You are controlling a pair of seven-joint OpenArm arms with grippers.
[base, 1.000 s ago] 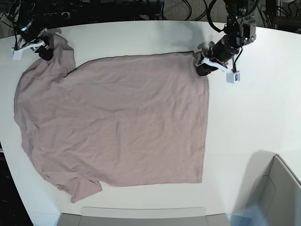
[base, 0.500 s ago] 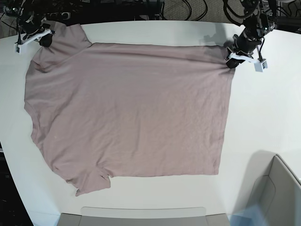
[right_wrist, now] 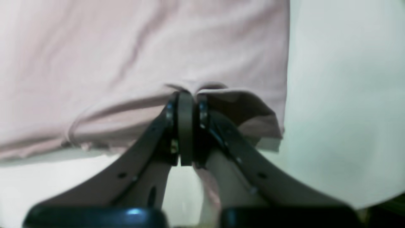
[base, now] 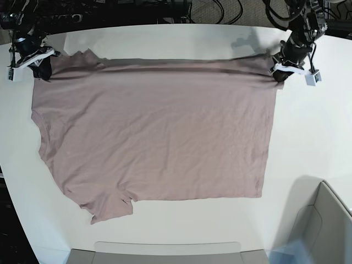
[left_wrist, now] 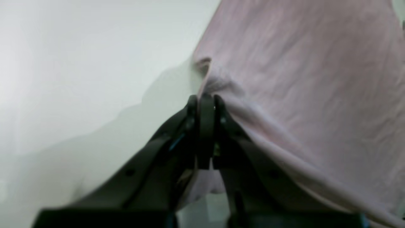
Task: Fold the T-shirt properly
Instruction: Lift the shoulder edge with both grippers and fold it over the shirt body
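Base view, gray bin (base: 322, 225) at corner, contents unclear

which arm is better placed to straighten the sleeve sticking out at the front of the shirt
Probably the right: its tool grips the shirt on the side where that flap pokes out, while the left tool grips the far corner.

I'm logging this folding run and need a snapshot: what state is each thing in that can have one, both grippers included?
T-shirt: spread over the table, far edge pulled taut between the grippers, sleeve-like flap sticking out at the near edge, not folded up.
Left gripper: shut on the T-shirt.
Right gripper: shut on the T-shirt.
Gray bin: partly in view, standing on the table.
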